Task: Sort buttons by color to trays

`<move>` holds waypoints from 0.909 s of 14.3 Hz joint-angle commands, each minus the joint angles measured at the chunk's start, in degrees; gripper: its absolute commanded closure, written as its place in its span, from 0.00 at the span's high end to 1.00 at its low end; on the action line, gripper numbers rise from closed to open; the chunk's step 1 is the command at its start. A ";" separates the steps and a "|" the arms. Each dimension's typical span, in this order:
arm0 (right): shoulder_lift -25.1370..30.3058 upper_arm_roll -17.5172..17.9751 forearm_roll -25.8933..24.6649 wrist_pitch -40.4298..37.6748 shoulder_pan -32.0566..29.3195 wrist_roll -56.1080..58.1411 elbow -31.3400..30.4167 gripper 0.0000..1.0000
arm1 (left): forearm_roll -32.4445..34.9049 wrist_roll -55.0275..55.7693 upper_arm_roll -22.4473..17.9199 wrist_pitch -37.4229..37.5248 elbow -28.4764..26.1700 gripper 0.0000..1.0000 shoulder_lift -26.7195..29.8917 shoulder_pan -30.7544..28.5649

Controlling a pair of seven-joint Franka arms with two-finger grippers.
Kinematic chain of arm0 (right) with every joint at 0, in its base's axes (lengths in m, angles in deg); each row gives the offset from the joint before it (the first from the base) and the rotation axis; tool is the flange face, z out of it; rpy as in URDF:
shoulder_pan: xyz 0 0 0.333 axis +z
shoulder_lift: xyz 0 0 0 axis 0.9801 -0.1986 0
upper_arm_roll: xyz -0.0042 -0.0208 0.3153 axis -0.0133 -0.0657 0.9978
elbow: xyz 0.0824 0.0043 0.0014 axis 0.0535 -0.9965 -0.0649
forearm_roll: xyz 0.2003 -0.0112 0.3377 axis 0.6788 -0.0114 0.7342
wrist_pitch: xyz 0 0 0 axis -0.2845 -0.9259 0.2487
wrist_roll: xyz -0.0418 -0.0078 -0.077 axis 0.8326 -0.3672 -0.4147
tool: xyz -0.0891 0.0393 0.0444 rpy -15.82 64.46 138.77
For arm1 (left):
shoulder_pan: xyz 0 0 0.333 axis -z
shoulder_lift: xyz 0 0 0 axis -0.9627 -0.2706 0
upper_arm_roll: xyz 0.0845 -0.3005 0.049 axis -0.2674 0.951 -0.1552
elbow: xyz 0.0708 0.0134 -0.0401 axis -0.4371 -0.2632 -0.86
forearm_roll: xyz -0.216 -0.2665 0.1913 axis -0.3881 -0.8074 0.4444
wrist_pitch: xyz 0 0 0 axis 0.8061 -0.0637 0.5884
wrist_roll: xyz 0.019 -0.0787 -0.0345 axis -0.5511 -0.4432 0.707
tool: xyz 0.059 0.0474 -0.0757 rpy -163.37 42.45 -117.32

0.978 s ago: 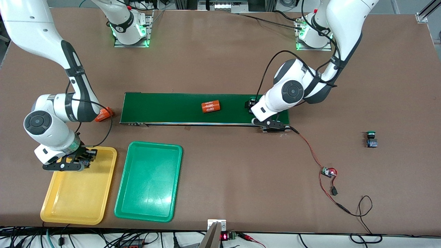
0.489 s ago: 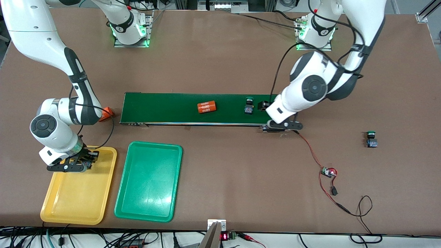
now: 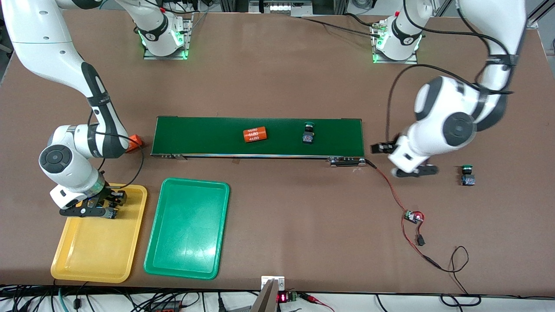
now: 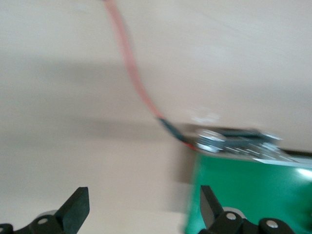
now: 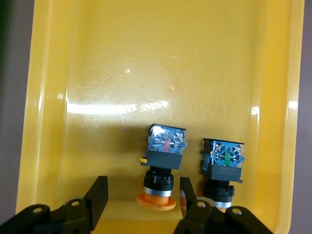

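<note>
The conveyor belt [image 3: 259, 136], long and dark green, serves as the landmark. On it lie an orange cylinder marked 4680 [image 3: 254, 134] near the middle and a green-capped button [image 3: 308, 132] closer to the left arm's end. A second orange cylinder [image 3: 135, 141] sits on the tabletop [image 3: 277, 216] just off the belt's end toward the right arm.

The yellow tray [image 3: 100, 242] and the green tray [image 3: 187, 228] lie side by side, nearer to the front camera than the belt, at its right-arm end; the green tray holds nothing visible.

The right end effector [image 3: 89, 207] is low over the yellow tray's corner closest to the belt. In the right wrist view its fingers [image 5: 97, 195] stand apart around a yellow-orange button [image 5: 162, 163] that lies on its side on the tray floor, and they do not press on it. A second yellow-orange button [image 5: 223, 163] lies just beside the first, outside the fingers.

The left end effector [image 3: 412, 170] hangs over bare tabletop off the belt's left-arm end, fingers [image 4: 73, 209] spread wide and holding nothing. Another green-capped button [image 3: 467, 174] lies on its side on the tabletop farther out from that belt end, near the left end effector. A red-and-black cable [image 3: 392, 193] runs from the belt's corner to a small circuit board [image 3: 413, 216].
</note>
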 commanded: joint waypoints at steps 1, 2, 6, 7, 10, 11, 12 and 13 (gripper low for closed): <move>1.33 0.14 0.00 -0.22 0.39 -0.70 0.45 1.00 | 9.38 -7.68 -3.09 0.17 -0.41 1.00 -0.58 0.02; 2.91 0.23 0.00 -1.96 0.74 -1.57 -0.59 1.00 | 11.42 -12.60 -4.58 -0.10 -0.06 1.00 -0.85 -0.16; 8.62 0.50 4.02 -11.71 3.28 -2.55 -1.13 1.00 | 13.37 -26.42 -13.45 -7.97 -0.06 1.00 -5.31 -0.34; 9.94 0.50 6.04 -14.17 3.81 -2.46 -1.13 1.00 | 13.29 -29.93 -15.56 -13.23 -0.41 1.00 -6.64 -0.51; 13.46 0.50 6.68 -20.42 6.00 -3.59 -1.57 1.00 | 9.61 -33.83 -16.99 -23.88 -0.41 1.00 -9.45 -4.02; 14.69 0.50 6.76 -21.48 7.14 -4.82 -1.92 1.00 | 8.20 -33.92 -17.08 -25.48 -0.41 1.00 -10.33 -4.29; 16.09 0.58 6.76 -22.45 8.29 -6.75 -2.97 1.00 | 7.67 -34.01 -17.08 -26.28 -0.41 1.00 -11.04 -5.16; 17.59 0.67 6.76 -23.07 9.52 -8.42 -4.28 1.00 | 7.66 -35.83 -17.16 -28.38 -0.41 1.00 -11.57 -5.69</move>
